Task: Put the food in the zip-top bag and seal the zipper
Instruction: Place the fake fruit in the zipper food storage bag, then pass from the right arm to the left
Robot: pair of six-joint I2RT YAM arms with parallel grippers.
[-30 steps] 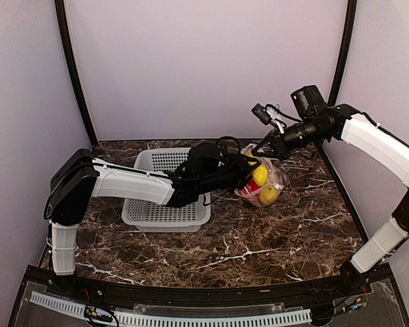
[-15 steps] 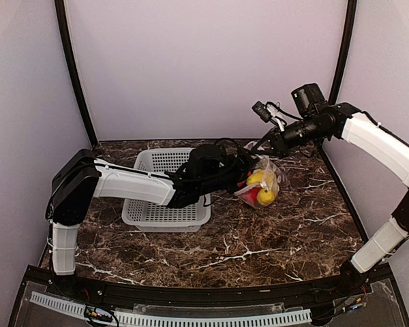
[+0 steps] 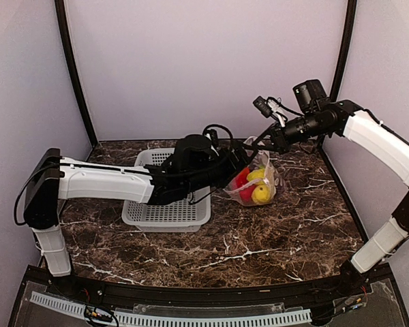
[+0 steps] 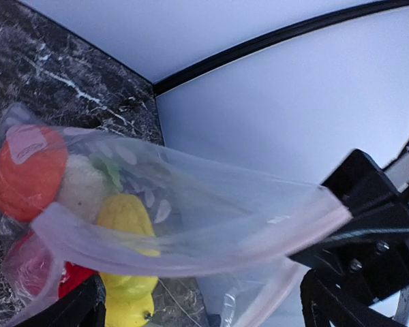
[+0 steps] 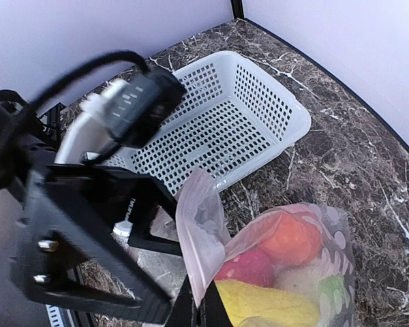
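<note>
The zip-top bag (image 3: 258, 182) hangs by its mouth edge just right of the basket, its bottom on the marble. The food (image 3: 260, 193) lies inside it: an orange piece (image 4: 24, 170), a yellow piece (image 4: 123, 214), a red piece (image 5: 249, 266) and a pale whitish piece (image 4: 82, 187). My right gripper (image 3: 264, 142) is shut on the pinkish-white zipper (image 5: 198, 231) at one corner, fingers pinched at the bottom of the right wrist view (image 5: 203, 310). My left gripper (image 3: 236, 167) stands open beside the bag's mouth, and the zipper strip (image 4: 191, 242) sags between its spread fingers without being held.
A white mesh basket (image 3: 165, 204) sits on the marble table under my left forearm, with nothing showing inside it in the right wrist view (image 5: 225, 116). The enclosure's back wall and black corner post (image 4: 259, 48) stand close behind the bag.
My left gripper has opened wide and drawn back left from the bag's mouth. The bag has shifted slightly left, and the food has moved with it. The right gripper keeps its hold.
</note>
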